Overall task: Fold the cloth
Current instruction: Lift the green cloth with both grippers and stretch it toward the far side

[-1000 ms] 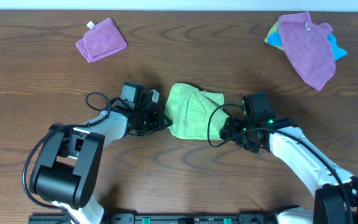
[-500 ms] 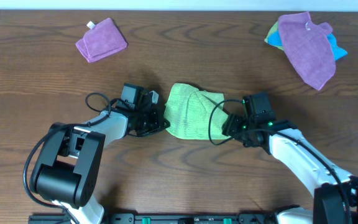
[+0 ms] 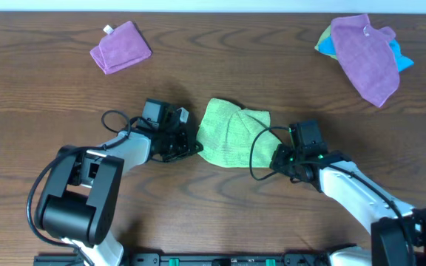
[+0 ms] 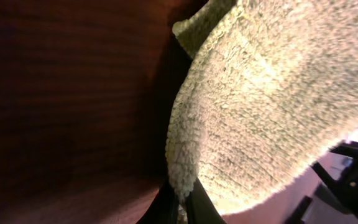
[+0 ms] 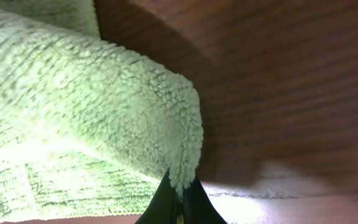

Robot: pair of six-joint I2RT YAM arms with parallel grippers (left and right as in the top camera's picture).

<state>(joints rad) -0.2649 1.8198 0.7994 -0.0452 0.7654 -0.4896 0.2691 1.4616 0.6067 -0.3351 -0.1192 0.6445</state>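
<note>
The lime-green cloth (image 3: pixel 231 133) lies bunched in the middle of the table, between my two arms. My left gripper (image 3: pixel 196 148) is shut on the cloth's near left corner. In the left wrist view the fluffy cloth (image 4: pixel 260 106) fills the right half, its edge pinched where the left gripper (image 4: pixel 182 202) closes. My right gripper (image 3: pixel 274 153) is shut on the cloth's near right corner. The right wrist view shows a folded cloth (image 5: pixel 86 106) with its corner pinched in the right gripper (image 5: pixel 180 198), just above the wood.
A purple cloth (image 3: pixel 120 46) lies at the back left. Another purple cloth (image 3: pixel 364 55) sits on a blue cloth (image 3: pixel 399 55) at the back right. Cables loop beside both wrists.
My right gripper moved in to the cloth's right corner and shut on it. The cloth's right edge shifted slightly. The left gripper stays pinched on the left corner.
</note>
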